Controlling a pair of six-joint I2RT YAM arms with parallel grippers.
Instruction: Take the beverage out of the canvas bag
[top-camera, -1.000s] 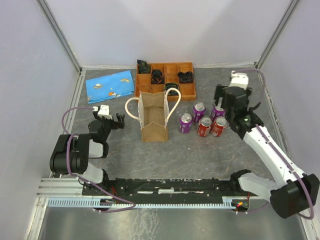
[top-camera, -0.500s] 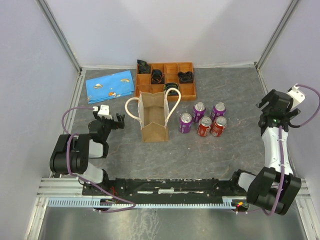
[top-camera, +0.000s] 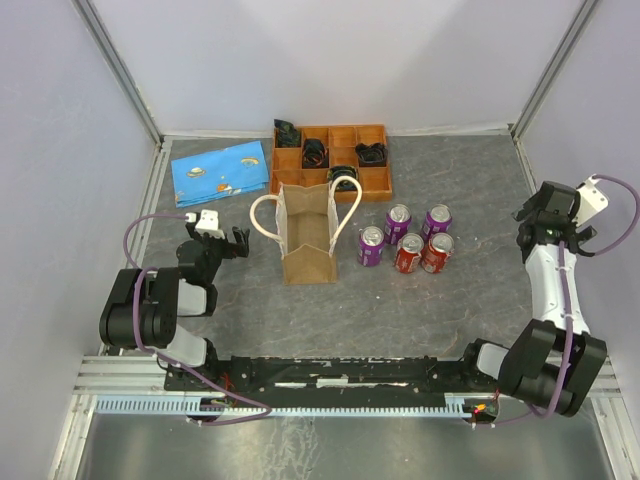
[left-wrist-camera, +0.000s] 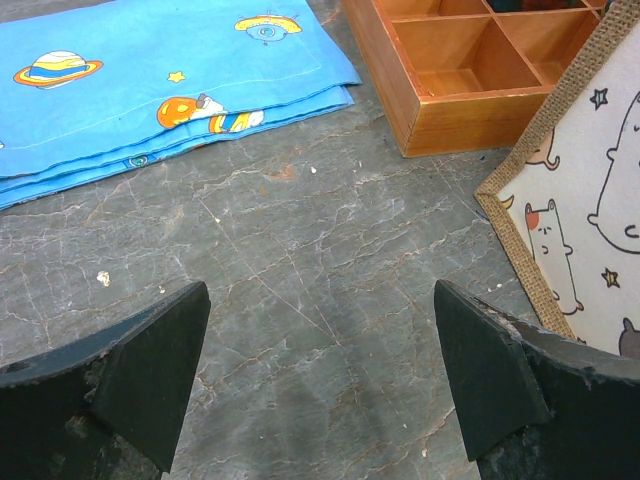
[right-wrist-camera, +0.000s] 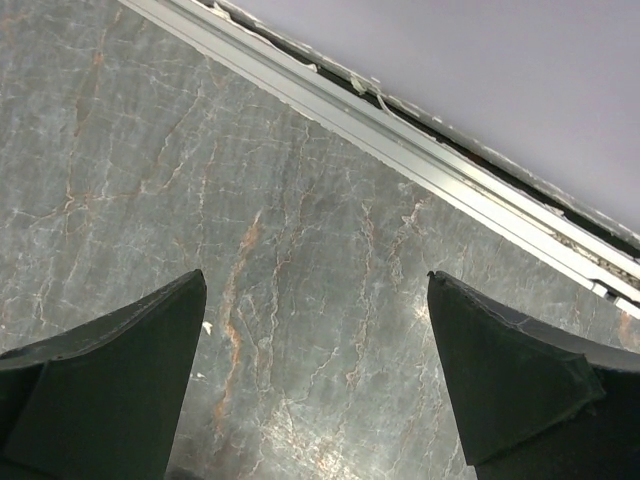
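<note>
While the small upright tan canvas bag (top-camera: 308, 238) with 2 cream rope handles stands near the middle of the grey marbled tabletop (top-camera: 450, 310), the top camera looks down on its narrow mouth, and whether anything lies inside cannot be told. Just right of it, outside the bag, 5 drink cans (top-camera: 408, 254) stand in a tight cluster, 3 purple and 2 red. Behind the bag sits an orange wooden compartment tray (top-camera: 381, 184); several of its cells hold small black items too small to identify. A blue cloth printed with planets (top-camera: 222, 172) lies flat to the tray's left.

The left gripper (top-camera: 225, 240) hovers low, left of the bag, fingers spread wide and holding nothing. Its wrist camera alone shows the bag's side (left-wrist-camera: 590, 230): a white panel printed with cartoon cats and stars, edged in burlap, with empty near cells of the tray (left-wrist-camera: 470, 120) and the cloth (left-wrist-camera: 150, 80) beyond.

The right gripper (top-camera: 540, 205) is near the table's right edge, well apart from the cans, also wide open and empty; its own view (right-wrist-camera: 315, 330) shows only bare tabletop and a metal rail (right-wrist-camera: 400, 120).
</note>
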